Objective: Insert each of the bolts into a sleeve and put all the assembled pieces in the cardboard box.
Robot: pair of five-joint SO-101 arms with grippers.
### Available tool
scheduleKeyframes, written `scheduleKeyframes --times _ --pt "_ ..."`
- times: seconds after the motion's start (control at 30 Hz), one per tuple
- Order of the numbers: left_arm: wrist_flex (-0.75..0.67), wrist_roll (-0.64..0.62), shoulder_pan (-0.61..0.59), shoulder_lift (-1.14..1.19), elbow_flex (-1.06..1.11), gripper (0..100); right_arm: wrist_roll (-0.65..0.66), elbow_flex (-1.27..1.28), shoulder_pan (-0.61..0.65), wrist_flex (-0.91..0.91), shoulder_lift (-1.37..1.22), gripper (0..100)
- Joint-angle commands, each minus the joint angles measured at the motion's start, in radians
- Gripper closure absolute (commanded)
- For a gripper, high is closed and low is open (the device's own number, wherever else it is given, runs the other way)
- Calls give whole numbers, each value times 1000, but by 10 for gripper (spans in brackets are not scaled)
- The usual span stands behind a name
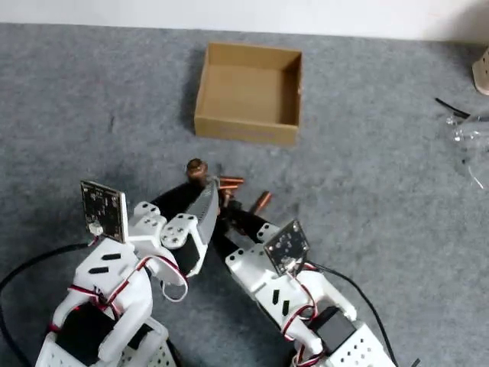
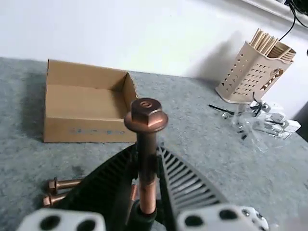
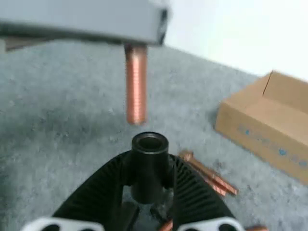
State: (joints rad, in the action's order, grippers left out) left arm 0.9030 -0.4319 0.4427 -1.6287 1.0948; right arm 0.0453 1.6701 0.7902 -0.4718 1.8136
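My left gripper (image 2: 147, 153) is shut on a copper bolt (image 2: 146, 144) and holds it upright, hex head on top. My right gripper (image 3: 149, 168) is shut on a black sleeve (image 3: 149, 156), whose open end faces up. The bolt's threaded shaft (image 3: 136, 84) hangs just above that opening, slightly to one side and apart from it. In the high view both grippers meet in front of the cardboard box (image 1: 248, 92), with the bolt's head (image 1: 197, 167) at the left gripper (image 1: 205, 200). The box looks empty. Loose bolts (image 1: 229, 183) lie on the carpet beside the grippers.
Another loose bolt (image 1: 261, 202) lies right of the grippers, and two bolts (image 2: 61, 185) lie near the box's front. A beige utensil holder (image 2: 257, 67) and clear plastic bags (image 2: 260, 125) sit at the far right. Grey carpet (image 1: 382, 153) covers the table.
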Motion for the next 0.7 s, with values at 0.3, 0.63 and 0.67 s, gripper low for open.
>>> scheduleKeyframes --times 0.3,0.63,0.67 --pt "-6 18 58 -8 76 996 58 88 13 -22 24 995" --pt "-5 20 48 -8 124 996 58 88 10 -22 24 995" --pt "-5 21 48 -8 133 996 60 88 10 -22 24 995"
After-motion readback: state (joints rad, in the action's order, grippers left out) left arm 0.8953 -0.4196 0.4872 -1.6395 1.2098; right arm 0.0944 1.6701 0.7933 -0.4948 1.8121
